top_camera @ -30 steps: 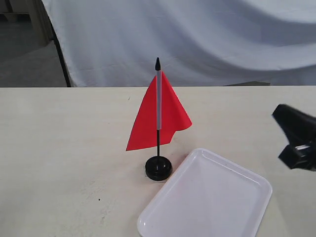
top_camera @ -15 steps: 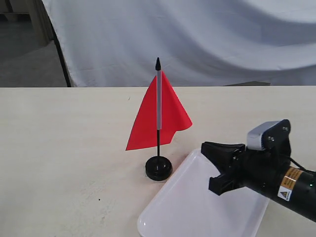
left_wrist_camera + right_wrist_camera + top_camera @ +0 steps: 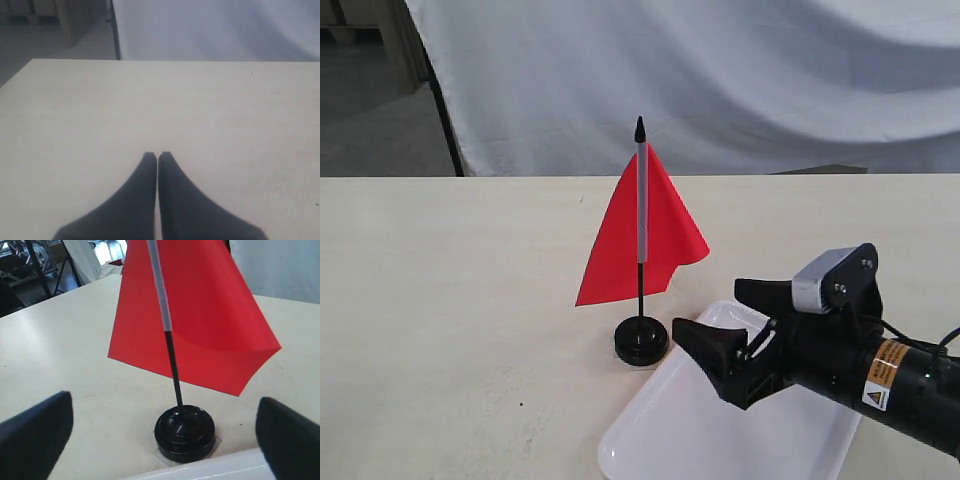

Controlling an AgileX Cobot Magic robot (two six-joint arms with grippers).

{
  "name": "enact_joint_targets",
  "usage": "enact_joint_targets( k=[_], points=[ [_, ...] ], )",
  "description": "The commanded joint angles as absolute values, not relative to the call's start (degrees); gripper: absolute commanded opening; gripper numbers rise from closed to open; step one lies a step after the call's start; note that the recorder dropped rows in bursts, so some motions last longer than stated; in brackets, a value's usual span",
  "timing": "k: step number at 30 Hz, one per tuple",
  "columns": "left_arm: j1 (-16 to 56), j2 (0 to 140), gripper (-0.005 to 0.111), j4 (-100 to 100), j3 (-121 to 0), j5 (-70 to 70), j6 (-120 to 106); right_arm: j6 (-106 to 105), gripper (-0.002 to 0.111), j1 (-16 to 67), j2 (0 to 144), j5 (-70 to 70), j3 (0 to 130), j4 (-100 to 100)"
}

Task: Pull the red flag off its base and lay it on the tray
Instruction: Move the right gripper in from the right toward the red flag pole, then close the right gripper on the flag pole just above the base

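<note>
The red flag (image 3: 645,235) stands upright on its thin black pole in the small round black base (image 3: 641,341) on the table. The white tray (image 3: 700,445) lies right beside the base, towards the front right. My right gripper (image 3: 709,306) hovers open over the tray's far-left corner, pointing at the pole, a short gap away. In the right wrist view the flag (image 3: 200,325), the base (image 3: 185,432) and the tray rim (image 3: 225,469) lie ahead, with the wide-open gripper (image 3: 164,402) holding nothing. My left gripper (image 3: 157,156) is shut over bare tabletop, empty.
The beige table (image 3: 440,300) ends at a far edge, behind which a white cloth backdrop (image 3: 740,80) hangs. A dark floor area (image 3: 370,100) shows at the back left.
My right arm has come in from the right edge across the tray toward the flag pole, and its jaws have opened. The flag, base and tray have not moved.
</note>
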State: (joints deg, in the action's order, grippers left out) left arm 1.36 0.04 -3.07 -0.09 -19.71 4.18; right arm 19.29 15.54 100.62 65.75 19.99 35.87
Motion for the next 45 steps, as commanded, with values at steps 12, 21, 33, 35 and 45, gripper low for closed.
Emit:
enact_joint_targets(
  k=[12, 21, 33, 35, 45],
  points=[
    [1.3, 0.0, 0.001, -3.0, 0.0, -19.7, 4.3, 16.7, 0.100, 15.6, 101.5, 65.4, 21.5, 37.4],
    [1.3, 0.0, 0.001, -3.0, 0.0, -19.7, 4.3, 17.6, 0.100, 18.6, 116.6, 65.7, 33.6, 36.0],
    [1.3, 0.0, 0.001, -3.0, 0.0, -19.7, 4.3, 16.9, 0.100, 23.7, 119.1, 60.9, 45.6, 32.8],
    [1.3, 0.0, 0.001, -3.0, 0.0, -19.7, 4.3, 16.9, 0.096, 23.7, 119.1, 60.9, 45.8, 32.8],
    [1.3, 0.0, 0.001, -3.0, 0.0, -19.7, 4.3, 19.1, 0.000, 23.7, 118.4, 59.5, 45.8, 39.2]
  ],
)
